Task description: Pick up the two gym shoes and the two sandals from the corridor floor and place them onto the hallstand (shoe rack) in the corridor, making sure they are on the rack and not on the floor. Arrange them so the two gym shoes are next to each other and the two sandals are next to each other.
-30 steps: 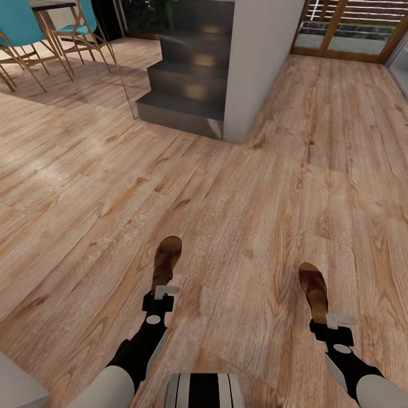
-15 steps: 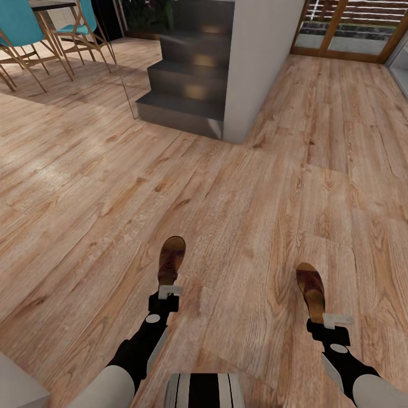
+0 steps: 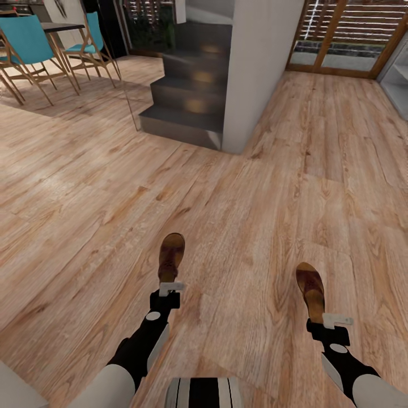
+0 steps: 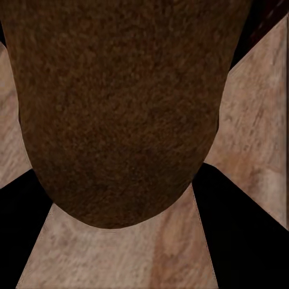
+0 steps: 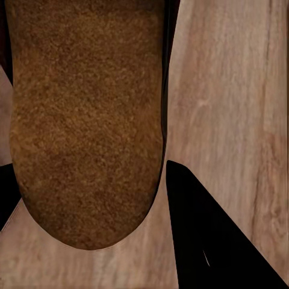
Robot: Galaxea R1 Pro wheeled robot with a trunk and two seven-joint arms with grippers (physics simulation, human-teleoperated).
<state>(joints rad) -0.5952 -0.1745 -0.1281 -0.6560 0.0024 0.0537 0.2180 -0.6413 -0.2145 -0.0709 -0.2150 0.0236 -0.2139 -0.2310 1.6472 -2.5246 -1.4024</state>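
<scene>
Both sandals are off the corridor floor (image 3: 243, 226), one in each gripper. My left gripper (image 3: 170, 288) is shut on the heel end of a dark brown sandal (image 3: 171, 255), whose toe points away from me. The left wrist view has its brown insole (image 4: 114, 108) close up between the dark fingers (image 4: 247, 235). My right gripper (image 3: 335, 321) is shut on the other sandal (image 3: 310, 286), seen close in the right wrist view (image 5: 84, 120) beside a black finger (image 5: 217, 241). The gym shoes are out of view. A pale grey unit (image 3: 396, 79) at the far right edge may be the hallstand; I cannot tell.
Dark grey stairs (image 3: 187, 96) and a white pillar (image 3: 255, 68) stand ahead. Teal chairs (image 3: 28, 45) with a table are at the far left. A wood-framed glass door (image 3: 340, 39) closes the far right. Open plank floor lies between.
The whole picture has shifted a little, so the camera has moved. Both grippers keep their sandals at nearly the same spots in front of me.
</scene>
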